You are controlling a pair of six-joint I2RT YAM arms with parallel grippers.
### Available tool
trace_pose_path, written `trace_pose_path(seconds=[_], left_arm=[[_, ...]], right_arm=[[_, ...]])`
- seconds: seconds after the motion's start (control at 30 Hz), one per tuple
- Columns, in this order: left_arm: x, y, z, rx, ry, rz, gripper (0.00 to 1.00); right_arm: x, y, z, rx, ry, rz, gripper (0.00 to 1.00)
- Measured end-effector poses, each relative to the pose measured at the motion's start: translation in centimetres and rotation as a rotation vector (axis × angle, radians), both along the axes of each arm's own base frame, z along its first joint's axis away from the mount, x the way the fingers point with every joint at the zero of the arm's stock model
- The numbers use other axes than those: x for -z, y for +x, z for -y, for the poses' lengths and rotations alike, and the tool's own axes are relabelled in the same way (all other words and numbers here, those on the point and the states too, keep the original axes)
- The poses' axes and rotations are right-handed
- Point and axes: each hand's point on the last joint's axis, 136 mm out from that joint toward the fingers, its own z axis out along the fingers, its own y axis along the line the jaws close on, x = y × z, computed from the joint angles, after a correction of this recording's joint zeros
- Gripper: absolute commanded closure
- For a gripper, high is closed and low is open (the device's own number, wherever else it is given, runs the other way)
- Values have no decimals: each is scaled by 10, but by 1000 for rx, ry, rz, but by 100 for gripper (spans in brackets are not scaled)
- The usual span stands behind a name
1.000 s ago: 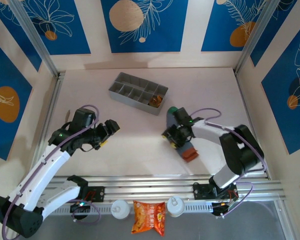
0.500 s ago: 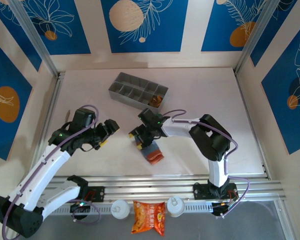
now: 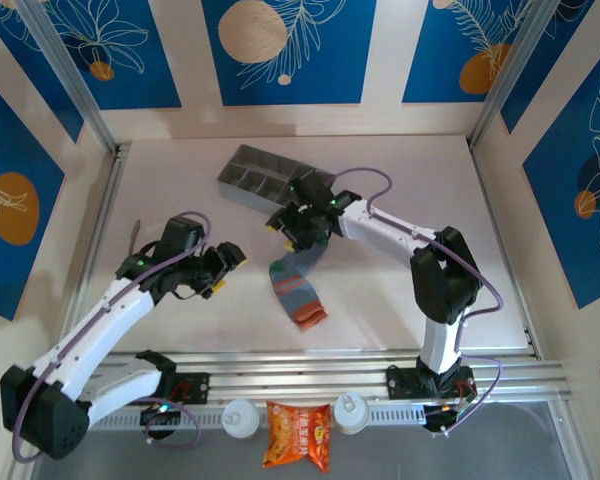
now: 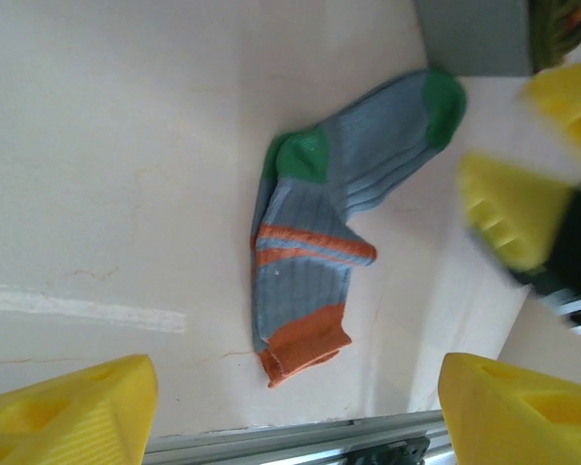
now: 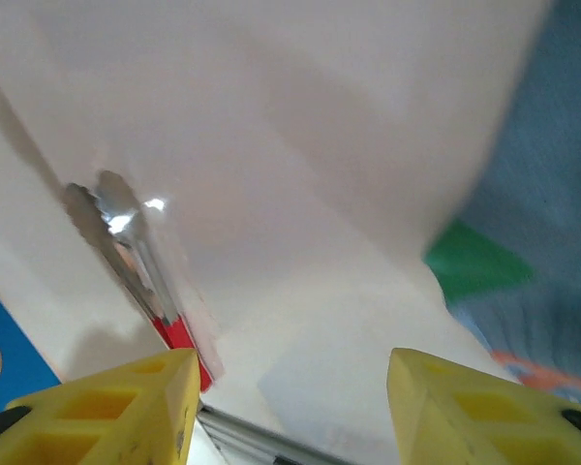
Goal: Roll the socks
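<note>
From above: the grey-blue sock [image 3: 298,285] pair lies on the counter [image 3: 180,180]. Its long way runs from the grey tray [image 3: 250,178] down to its orange cuff [image 3: 311,318]. The right pincer [image 3: 302,225] is open over the top end. The left pincer [image 3: 225,262] is open and empty, near its side.

Left wrist: the green toe [image 4: 443,97] points at the tray.

Right wrist: nothing is between the fingers [image 5: 107,407].

Best pinch the toe and roll straight to the cuff.

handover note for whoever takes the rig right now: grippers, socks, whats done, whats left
Left gripper: open, empty, left of the sock.
Right gripper: open, empty, by the sock's toe end near the tray.
Grey-blue sock: on the table, unrolled, kinked mid-length, green toe toward the tray, orange cuff toward the arms.
Other sock: stacked with this one on the table.
Done: nothing rolled.
Left: roll both socks together.
</note>
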Motion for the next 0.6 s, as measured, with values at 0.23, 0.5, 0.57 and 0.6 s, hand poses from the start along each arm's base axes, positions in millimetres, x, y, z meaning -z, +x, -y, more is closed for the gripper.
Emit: trace_pose_path(seconds=[0.23, 0.5, 0.57, 0.6], left_arm=[[46, -2, 57, 122, 4, -96, 34], [74, 9, 116, 231, 12, -133, 39], [76, 15, 132, 255, 8, -131, 40], [77, 17, 138, 265, 6, -129, 40]], right_arm=[[24, 58, -8, -28, -40, 40, 49], [57, 95, 18, -34, -111, 12, 49], [56, 110, 29, -35, -117, 31, 48], [55, 116, 35, -36, -119, 37, 48]])
